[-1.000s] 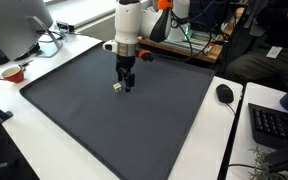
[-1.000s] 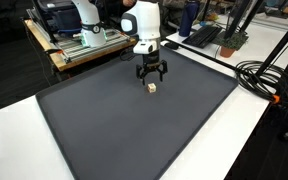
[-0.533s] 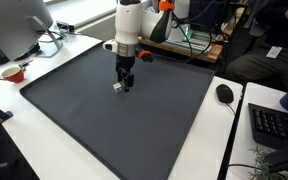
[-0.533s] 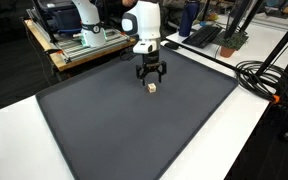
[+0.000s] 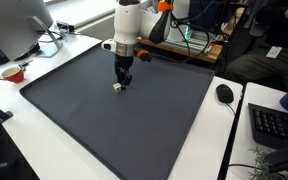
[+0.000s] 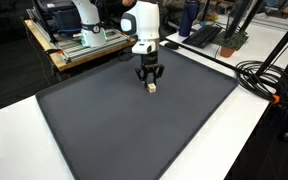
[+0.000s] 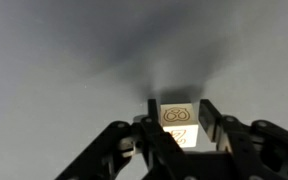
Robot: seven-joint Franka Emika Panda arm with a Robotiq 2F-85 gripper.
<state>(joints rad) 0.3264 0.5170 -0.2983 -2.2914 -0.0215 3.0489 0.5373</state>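
1. The claw point(image 7: 179, 128) enters the wrist view from the bottom edge; its two dark fingers point(image 7: 210, 118) stand on opposite sides of a cube point(image 7: 177, 115), and it is still closing on the cube.
2. The cube is small and pale, with a printed mark on the face that shows; it sits between the fingertips, low against the grey surface; it is resting there.
3. In both exterior views the claw point(image 5: 123, 84) point(image 6: 150, 84) points down at a slight tilt from the white arm; the cube point(image 5: 116, 87) point(image 6: 152, 88) shows at its tips.
4. Under them lies a dark grey mat point(image 5: 104, 130) point(image 6: 134, 130); the cube is on the half of it nearer the arm's base, well in from every edge.
5. The mat covers most of a white counter point(image 6: 244, 140), which shows as a border round it.
6. Farther out in an exterior view, a mouse point(image 5: 224, 94) and a keyboard point(image 5: 276, 125) lie on the counter beside the mat; a red cup point(image 5: 12, 72) and a monitor point(image 5: 14, 25) stand off the opposite edge.
7. In an exterior view, black cables point(image 6: 264, 80) coil on the counter, well apart from the cube.
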